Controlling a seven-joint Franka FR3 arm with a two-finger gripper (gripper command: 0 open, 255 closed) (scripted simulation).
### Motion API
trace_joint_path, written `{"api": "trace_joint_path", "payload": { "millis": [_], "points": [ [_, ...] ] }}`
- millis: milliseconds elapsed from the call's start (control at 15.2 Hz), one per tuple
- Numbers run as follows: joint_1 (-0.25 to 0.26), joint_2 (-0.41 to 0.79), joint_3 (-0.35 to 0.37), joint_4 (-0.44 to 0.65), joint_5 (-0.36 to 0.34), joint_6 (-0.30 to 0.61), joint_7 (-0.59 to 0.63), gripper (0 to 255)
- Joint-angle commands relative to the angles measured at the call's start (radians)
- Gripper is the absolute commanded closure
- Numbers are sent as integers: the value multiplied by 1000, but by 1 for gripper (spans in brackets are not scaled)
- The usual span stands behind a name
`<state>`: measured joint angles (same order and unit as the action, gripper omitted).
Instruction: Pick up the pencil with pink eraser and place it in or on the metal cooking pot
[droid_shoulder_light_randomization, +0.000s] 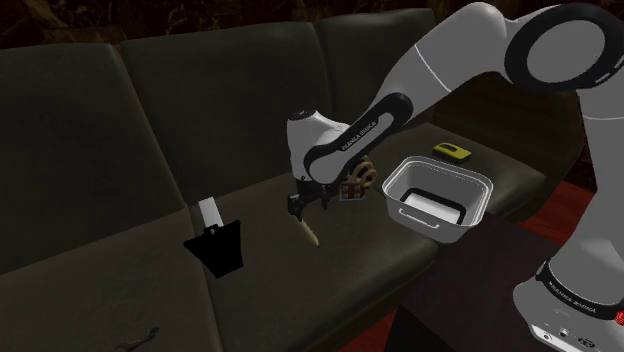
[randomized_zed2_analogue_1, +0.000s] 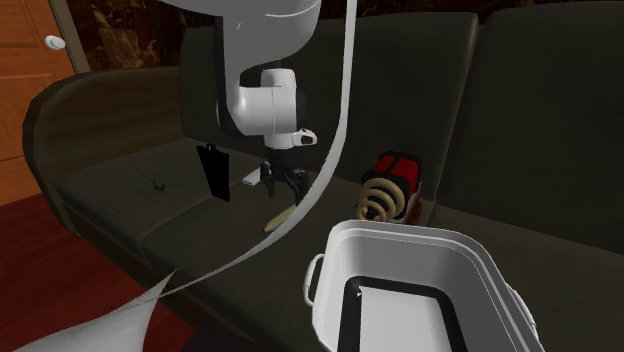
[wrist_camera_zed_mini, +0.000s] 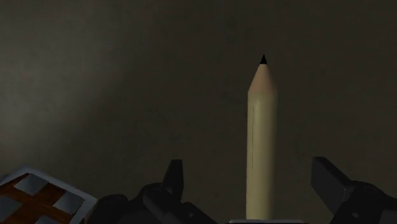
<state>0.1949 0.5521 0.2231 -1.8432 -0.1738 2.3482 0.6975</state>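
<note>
Black fingers (wrist_camera_zed_mini: 173, 183) of the gripper (droid_shoulder_light_randomization: 297, 208) stand spread wide. Between them, touching neither, lies the pencil (wrist_camera_zed_mini: 262, 140), pale cream with a small black point, its tip aimed straight away from the hand. Its other end runs under the hand, so I can't make out an eraser. Seen from the side, the hand hangs low over the seat of the dark sofa (droid_shoulder_light_randomization: 130, 110) with the fingers pointing down. As far as I can tell the pencil rests on the cushion right beneath the fingertips, poking out past them toward the seat's front edge.

Well apart from the fingers, further along the same seat, sits the pot (droid_shoulder_light_randomization: 475, 210). It is drawn pale grey-white, squarish with rounded corners and loop handles, with a flat white panel edged in black on its floor. Between the fingers and the pot, close to the backrest, is a red thing (randomized_zed2_analogue_1: 398, 170) with a tan coil in front. Beyond the pot lies a yellow block (droid_shoulder_light_randomization: 452, 151). Off the fingers' other side stands a black wedge (droid_shoulder_light_randomization: 222, 250) with a white card (droid_shoulder_light_randomization: 209, 213) lying apart from it on the seat.
</note>
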Motion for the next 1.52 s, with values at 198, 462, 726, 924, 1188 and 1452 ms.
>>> {"api": "trace_joint_path", "payload": {
  "millis": [198, 462, 726, 924, 1188, 1452],
  "points": [
    [44, 154, -23, 151, -29, -5, 35, 0],
    [48, 192, -31, 155, -37, 29, 40, 0],
    [51, 217, -36, 160, -42, 49, 43, 0],
    [51, 217, -36, 160, -42, 49, 43, 0],
    [51, 217, -36, 160, -42, 49, 43, 255],
    [51, 217, -36, 159, -42, 49, 43, 255]
  ]
}}
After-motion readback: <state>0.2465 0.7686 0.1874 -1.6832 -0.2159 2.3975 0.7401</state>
